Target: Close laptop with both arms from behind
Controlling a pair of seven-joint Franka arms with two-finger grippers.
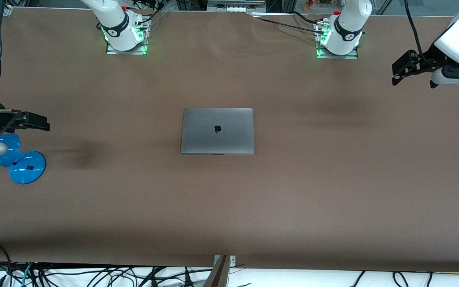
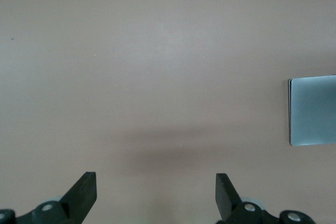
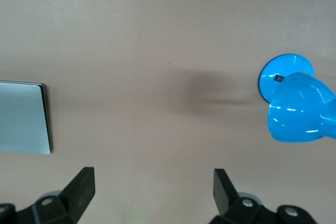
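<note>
A blue lamp stands near the right arm's end of the brown table, nearer the front camera than the laptop, which lies shut and flat at mid-table, logo up. The right gripper hangs over the lamp's end and the left gripper over the left arm's end, both wide open and empty.

Both arms wait raised, drawn out toward their own ends of the worktop. The left gripper hangs over bare worktop at the left arm's end, its fingers spread wide and holding nothing. The right gripper hangs over the right arm's end, its fingers likewise spread and empty.
</note>
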